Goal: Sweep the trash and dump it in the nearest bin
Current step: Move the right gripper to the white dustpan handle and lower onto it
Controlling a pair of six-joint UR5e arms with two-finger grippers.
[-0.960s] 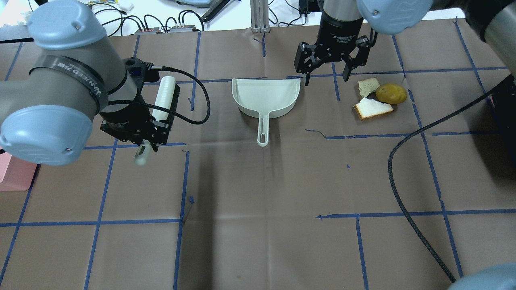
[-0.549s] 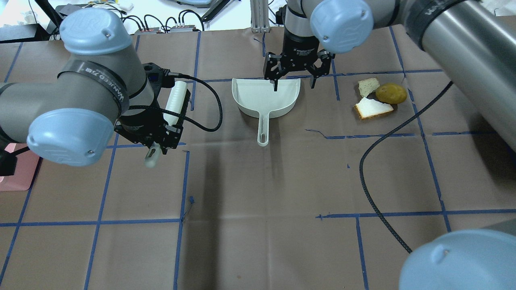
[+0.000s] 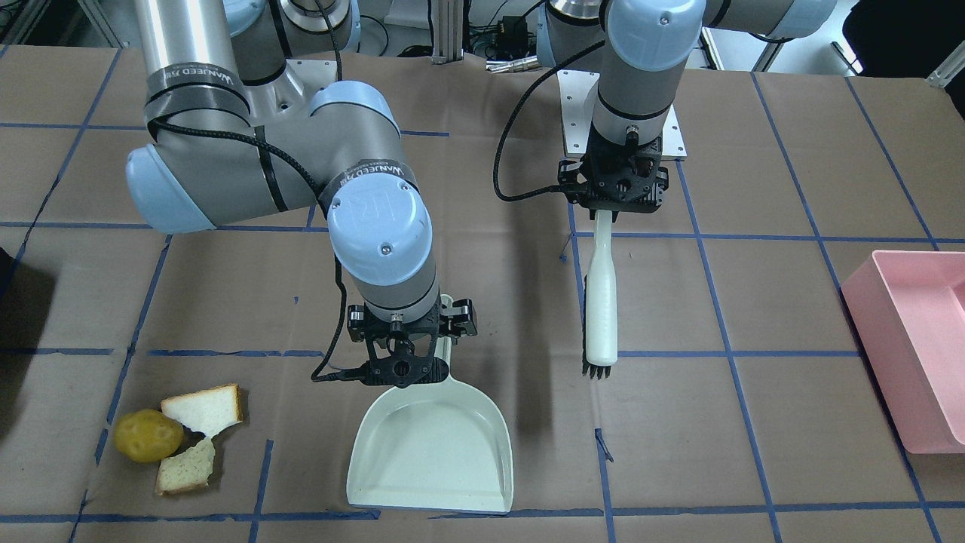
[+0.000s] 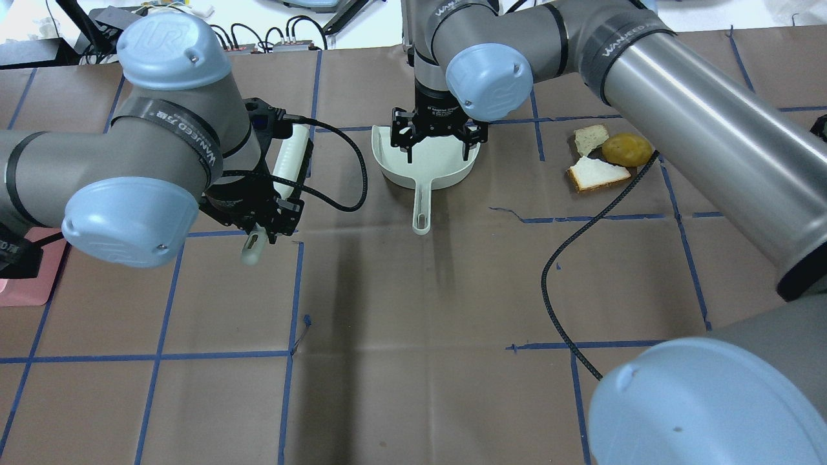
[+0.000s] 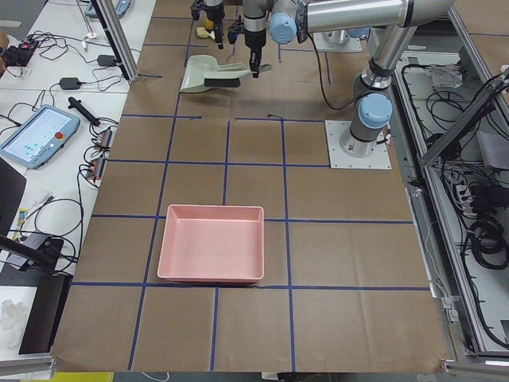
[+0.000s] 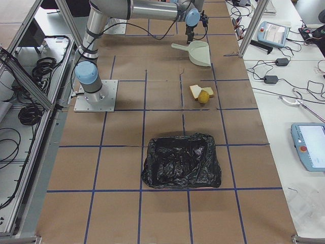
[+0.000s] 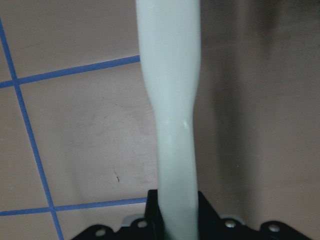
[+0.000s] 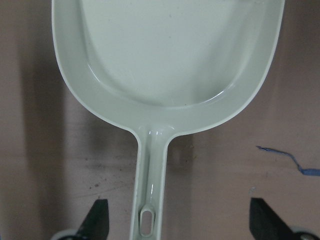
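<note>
The trash lies together at the far right: a yellow-brown potato (image 4: 627,149) and two torn bread pieces (image 4: 591,139) (image 4: 597,174), seen again as the potato (image 3: 148,435) beside the bread (image 3: 203,409). A white dustpan (image 4: 394,155) rests flat mid-table with its handle (image 4: 421,206) toward the robot. My right gripper (image 4: 436,147) hangs open over the pan; in its wrist view the handle (image 8: 150,190) runs between the spread fingers (image 8: 97,220), untouched. My left gripper (image 4: 271,210) is shut on a white brush (image 4: 291,155), held off the table, its bristles (image 3: 599,369) pointing away from the robot.
A pink bin (image 3: 912,347) sits at the table's left end, also visible as the pink bin (image 5: 211,255). A black-bag bin (image 6: 182,160) sits beyond the trash at the right end. The right arm's black cable (image 4: 581,226) hangs over the table near the bread.
The right gripper travelled left from beside the trash to above the dustpan, staying open. The left arm shifted slightly right with the brush.
</note>
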